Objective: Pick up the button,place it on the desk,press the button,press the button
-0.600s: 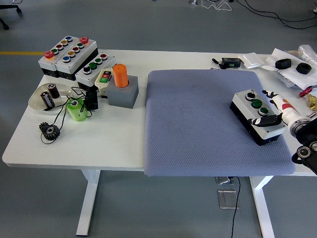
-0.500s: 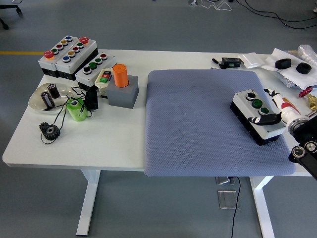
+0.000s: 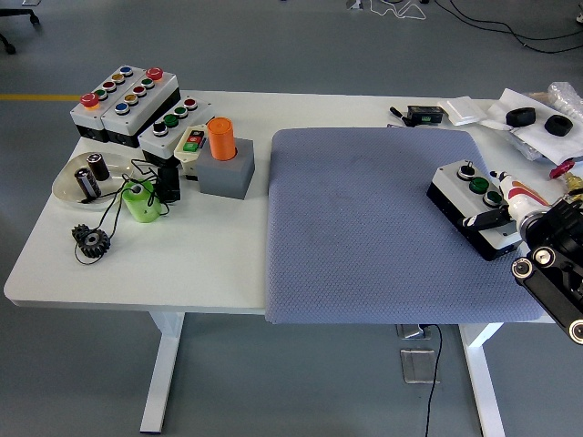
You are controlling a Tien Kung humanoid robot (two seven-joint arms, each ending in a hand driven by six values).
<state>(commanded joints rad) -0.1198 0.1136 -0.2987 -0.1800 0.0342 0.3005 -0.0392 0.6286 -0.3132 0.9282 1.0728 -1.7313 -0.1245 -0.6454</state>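
One hand (image 3: 510, 211), the right, pinches the button box (image 3: 474, 206) at its near-right end, long axis running far-left.

The button box (image 3: 471, 204) in my task is a small rectangular control station with a white top face and black side walls. Three round push-buttons sit in a row along its top: one dark with a pale ring at the far end, then two green ones. The box lies on the grey textured mat (image 3: 364, 228), close to the mat's right edge, turned at an angle so that its long axis runs from far-left to near-right. Its near-right end appears slightly raised, though I cannot tell this for certain. A black finger of my right hand (image 3: 499, 217) lies across the white top at that near end.
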